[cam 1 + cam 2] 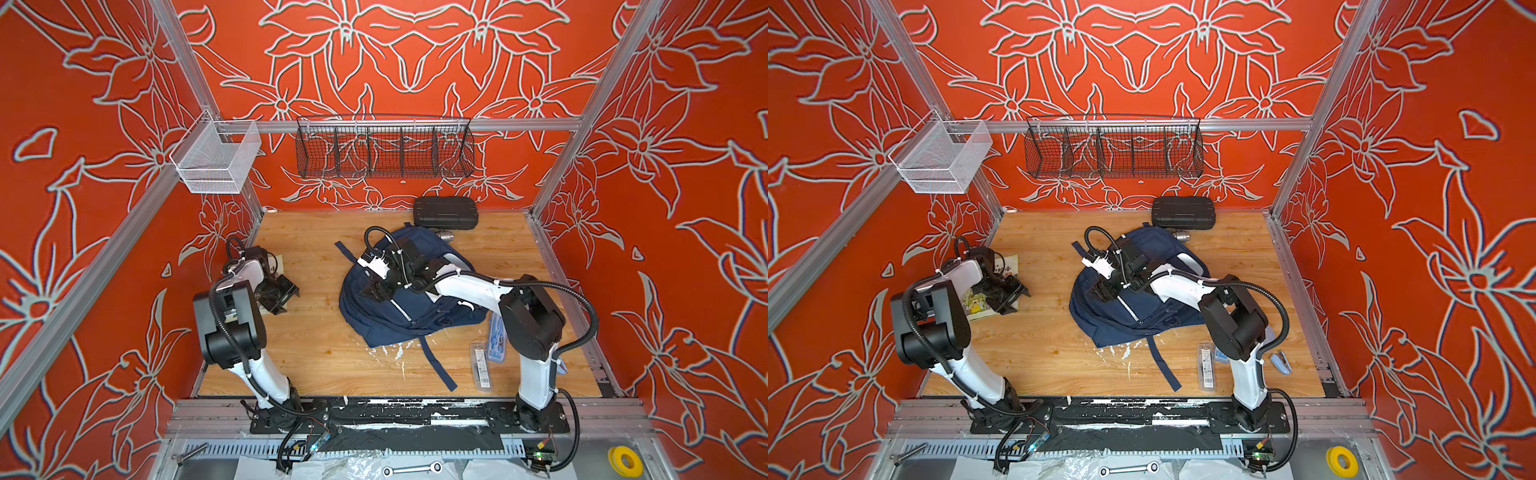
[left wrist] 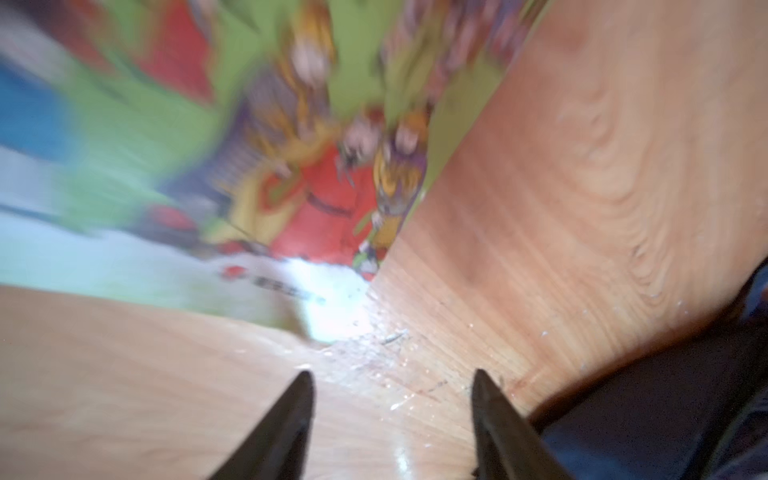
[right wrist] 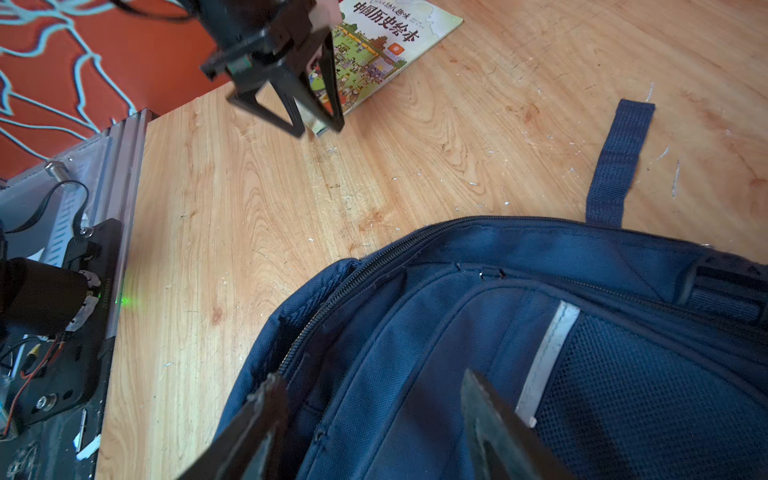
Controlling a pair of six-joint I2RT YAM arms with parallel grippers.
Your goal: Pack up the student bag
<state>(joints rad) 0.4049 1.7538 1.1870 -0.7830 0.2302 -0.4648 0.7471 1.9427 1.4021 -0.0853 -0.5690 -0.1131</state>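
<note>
The student bag [image 1: 419, 311] [image 1: 1142, 320], navy blue with a pale stripe, lies flat in the middle of the wooden table in both top views. My right gripper [image 1: 368, 293] [image 1: 1098, 294] [image 3: 372, 376] hovers open just over the bag's [image 3: 519, 332] front panel, near a zipper, with only fabric under the jaws. My left gripper [image 1: 286, 301] [image 1: 1017, 302] [image 2: 391, 374] is open at the table's left, its tips at the corner of a colourful picture book [image 1: 976, 307] [image 2: 291, 166] [image 3: 374, 54]. Nothing is between its fingers. The left wrist view is blurred.
A black hard case [image 1: 444, 212] sits by the back wall, with a small metal cylinder [image 1: 446, 236] beside it. A clear slim box [image 1: 482, 365], a blue packet [image 1: 496, 338] and a blue stapler [image 1: 1281, 361] lie by the right arm's base. A black wire basket [image 1: 384, 147] and a white mesh basket [image 1: 216, 162] hang above.
</note>
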